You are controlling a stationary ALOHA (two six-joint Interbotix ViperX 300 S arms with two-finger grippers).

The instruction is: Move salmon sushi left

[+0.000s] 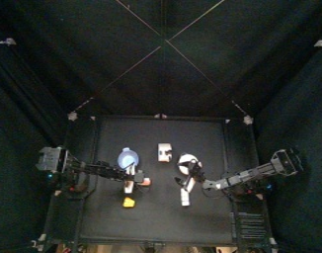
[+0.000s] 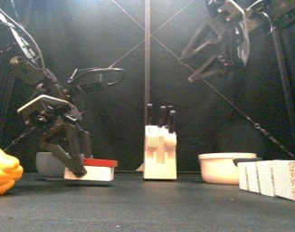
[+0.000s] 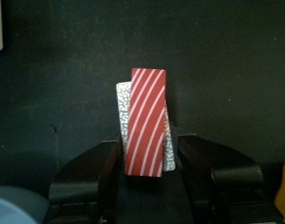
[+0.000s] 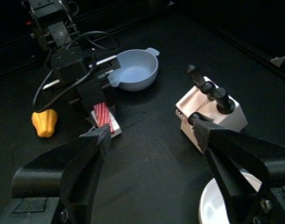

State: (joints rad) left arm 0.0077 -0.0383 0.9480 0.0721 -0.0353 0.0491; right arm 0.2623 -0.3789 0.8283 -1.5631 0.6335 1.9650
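We see the salmon sushi point(image 3: 148, 122), a red piece with pale stripes on a whitish base, held just above the black surface point(image 2: 150, 204) between the jaws of the left tool point(image 3: 148, 166). The jaws stand fairly wide on either side of it; they already press on it, so we call it held. From the front, the sushi point(image 2: 94, 169) sits low in that tool point(image 2: 68, 156), a little way from the knife block point(image 2: 160, 149), on the side of the yellow pepper point(image 2: 4, 170).

To do this step well, we judge the jaws should press evenly on the long sides, keep the piece level, lift only slightly, and carry it away from the knife block without nudging the pepper or the grey bowl point(image 4: 135, 68) behind.

Farther off, the right tool point(image 2: 216, 50) hangs high above the white bowl point(image 2: 226, 166), jaws spread and empty.

The sushi's underside is hidden. The white boxes point(image 2: 273, 178) at the front edge are cut off, and from above everything is too small to read.
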